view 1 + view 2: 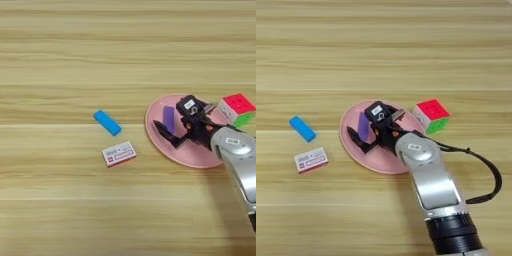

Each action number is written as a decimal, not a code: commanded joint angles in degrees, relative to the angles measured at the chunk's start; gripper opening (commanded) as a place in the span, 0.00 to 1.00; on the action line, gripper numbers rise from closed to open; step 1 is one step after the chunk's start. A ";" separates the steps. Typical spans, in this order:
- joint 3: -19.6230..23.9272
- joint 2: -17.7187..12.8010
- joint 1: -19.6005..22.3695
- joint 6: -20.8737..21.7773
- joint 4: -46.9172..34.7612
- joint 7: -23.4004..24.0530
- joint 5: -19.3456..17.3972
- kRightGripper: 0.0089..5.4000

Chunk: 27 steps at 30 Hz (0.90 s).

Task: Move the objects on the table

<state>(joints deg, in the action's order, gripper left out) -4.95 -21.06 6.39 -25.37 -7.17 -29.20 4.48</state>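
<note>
The purple bar (168, 120) lies on the left part of the round pink plate (195, 159). My right gripper (172, 115) is over the plate, open, with one black finger (165, 132) in front of the bar and the other beyond it, so the bar sits in the gap. I cannot tell whether either finger touches it. The bright blue bar (107, 122) lies flat on the wooden table (75, 200), well to the left of the plate and apart from the gripper.
A white-and-red printed box (119, 153) lies just in front of the blue bar. A multicoloured puzzle cube (432, 115) stands at the plate's right rim. My silver forearm (428, 180) and a black cable (491, 175) cross the table's near right.
</note>
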 commanded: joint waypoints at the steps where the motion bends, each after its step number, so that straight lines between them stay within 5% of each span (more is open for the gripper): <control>1: -0.25 -1.35 3.17 3.15 0.42 1.39 1.25 1.00; 10: 0.05 -2.27 4.78 6.35 7.26 3.34 3.41 1.00; 27: 3.71 -4.56 1.37 5.58 3.34 3.36 3.05 1.00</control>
<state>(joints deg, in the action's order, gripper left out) -2.97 -23.66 5.46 -20.77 -1.40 -26.63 7.65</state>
